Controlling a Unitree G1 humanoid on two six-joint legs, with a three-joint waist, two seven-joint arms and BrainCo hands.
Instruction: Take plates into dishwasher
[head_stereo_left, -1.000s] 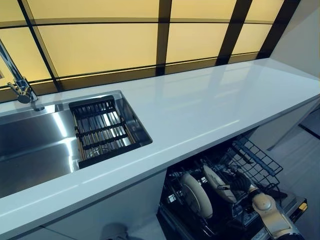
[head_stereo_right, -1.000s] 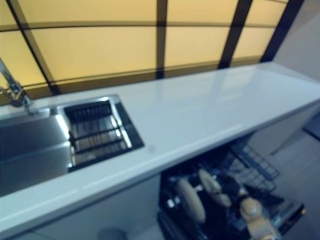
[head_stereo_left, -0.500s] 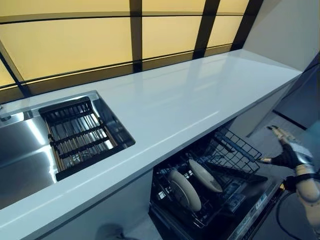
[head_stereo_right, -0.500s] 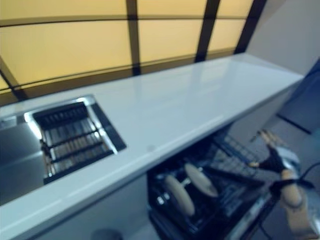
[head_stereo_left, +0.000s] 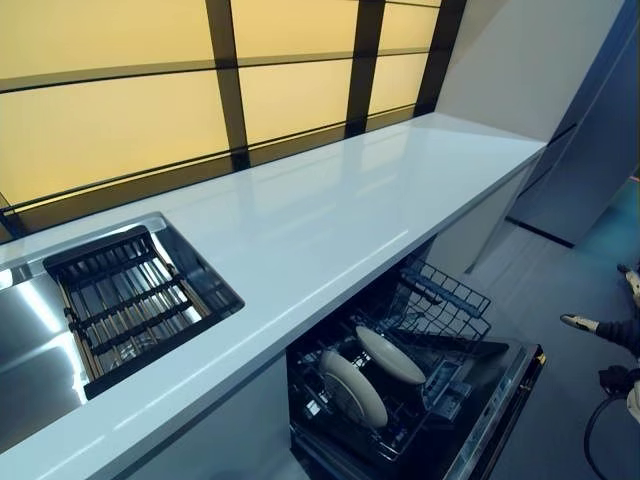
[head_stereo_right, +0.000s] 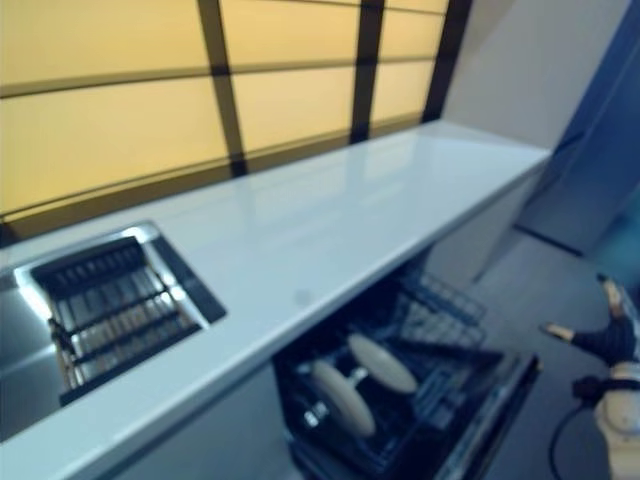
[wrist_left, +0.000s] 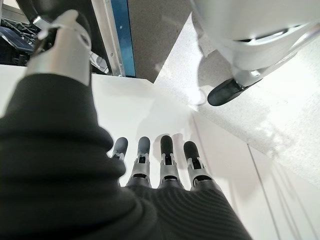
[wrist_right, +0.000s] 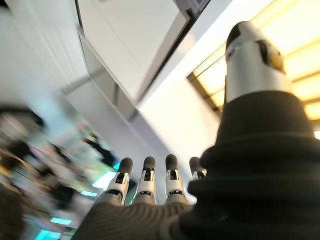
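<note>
Two cream plates (head_stereo_left: 352, 389) (head_stereo_left: 390, 355) stand on edge in the lower rack (head_stereo_left: 440, 305) of the open dishwasher under the white counter (head_stereo_left: 300, 220). My right hand (head_stereo_left: 615, 330) shows at the far right edge, well clear of the rack, fingers straight and empty; its wrist view shows the straight fingers (wrist_right: 147, 180) against wall and window. My left hand (wrist_left: 160, 170) appears only in its own wrist view, fingers straight and holding nothing, in front of the white cabinet fronts.
A steel sink (head_stereo_left: 30, 340) with a black slatted drain rack (head_stereo_left: 125, 300) is set in the counter at left. The dishwasher door (head_stereo_left: 500, 410) lies folded down. A blue-grey cabinet (head_stereo_left: 590, 150) stands at the right beyond the counter's end.
The camera has swung right, so the sink slid left and the tap left the view. My right hand came out of the rack and moved away to the far right, leaving the second plate standing there.
</note>
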